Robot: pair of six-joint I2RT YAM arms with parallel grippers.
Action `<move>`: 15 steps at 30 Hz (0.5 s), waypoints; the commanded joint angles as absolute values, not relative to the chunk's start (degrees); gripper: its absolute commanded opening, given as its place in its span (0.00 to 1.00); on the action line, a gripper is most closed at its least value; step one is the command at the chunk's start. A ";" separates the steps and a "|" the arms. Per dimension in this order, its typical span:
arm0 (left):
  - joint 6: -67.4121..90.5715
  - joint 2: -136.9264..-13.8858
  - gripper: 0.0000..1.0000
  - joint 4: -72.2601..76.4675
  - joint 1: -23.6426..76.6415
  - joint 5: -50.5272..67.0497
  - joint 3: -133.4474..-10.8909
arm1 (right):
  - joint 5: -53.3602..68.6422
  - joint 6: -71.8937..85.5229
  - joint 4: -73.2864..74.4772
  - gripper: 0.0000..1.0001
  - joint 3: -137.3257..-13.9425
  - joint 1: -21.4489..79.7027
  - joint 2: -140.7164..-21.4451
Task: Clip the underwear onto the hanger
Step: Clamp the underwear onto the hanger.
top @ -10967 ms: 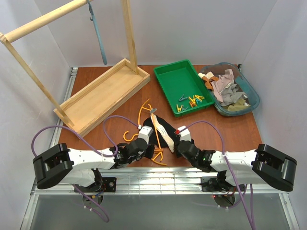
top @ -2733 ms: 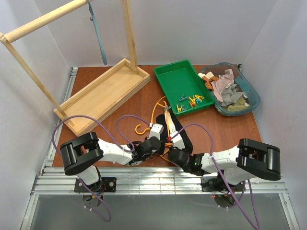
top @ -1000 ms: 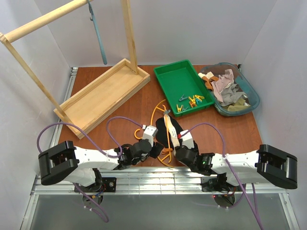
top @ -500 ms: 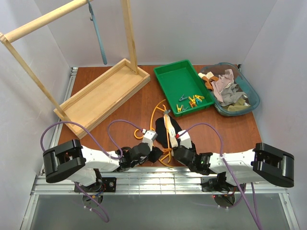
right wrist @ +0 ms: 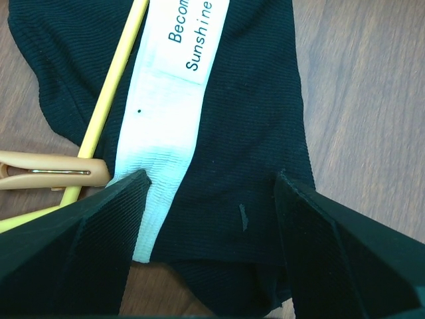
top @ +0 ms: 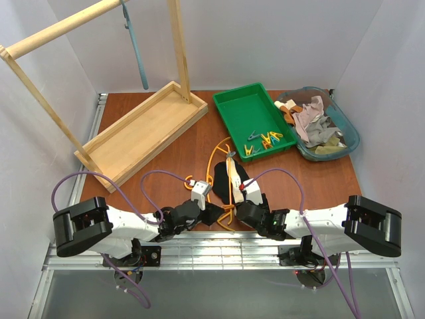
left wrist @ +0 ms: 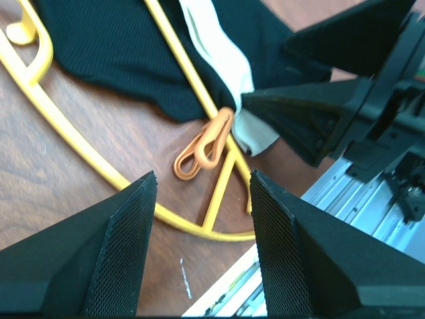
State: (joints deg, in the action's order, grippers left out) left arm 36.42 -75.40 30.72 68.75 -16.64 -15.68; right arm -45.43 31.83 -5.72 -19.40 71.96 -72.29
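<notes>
The yellow-orange hanger (top: 212, 166) lies flat on the brown table. The black underwear (top: 222, 178) with its cream waistband (right wrist: 169, 100) lies flat beneath the hanger's bar. An orange clothespin (left wrist: 202, 147) sits with its nose at the hanger bar (left wrist: 176, 60) and the waistband's near corner. My left gripper (left wrist: 202, 178) is open just near of the clothespin, with a hanger strut and bare table between its fingers. My right gripper (right wrist: 212, 176) stands open over the underwear's near end, with black fabric (right wrist: 252, 119) lying flat between its fingers. The two grippers nearly meet (top: 226, 209).
A green tray (top: 232, 106) holds several coloured clothespins (top: 265, 141). A teal bin (top: 352, 136) of mixed clothes is at the back right. A wooden rack base (top: 143, 129) stands at the back left, and a grey-blue hanger (top: 136, 53) hangs from its rail. The table's metal front edge (top: 219, 249) is close behind the grippers.
The right jaws have spread wider over the underwear. The left wrist has drawn slightly back toward the near edge. The hanger, underwear and clothespin have stayed put.
</notes>
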 commanded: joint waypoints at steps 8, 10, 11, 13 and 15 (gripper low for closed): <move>34.64 -70.24 0.50 32.27 68.73 -23.19 -15.90 | -45.00 33.05 -7.12 0.68 -19.33 72.77 -71.81; 33.67 -68.48 0.53 28.41 68.21 -25.66 -16.96 | -45.26 31.65 -7.12 0.68 -20.21 72.86 -71.46; 33.66 -67.34 0.54 27.08 67.59 -25.75 -17.57 | -45.09 31.03 -7.03 0.69 -20.48 72.86 -71.28; 34.28 -64.61 0.61 24.97 63.04 -20.86 -18.63 | -45.26 30.67 -6.33 0.69 -21.01 72.86 -70.14; 34.63 -63.02 0.63 25.84 56.82 -16.02 -18.20 | -47.10 30.32 -6.24 0.70 -21.09 72.86 -68.30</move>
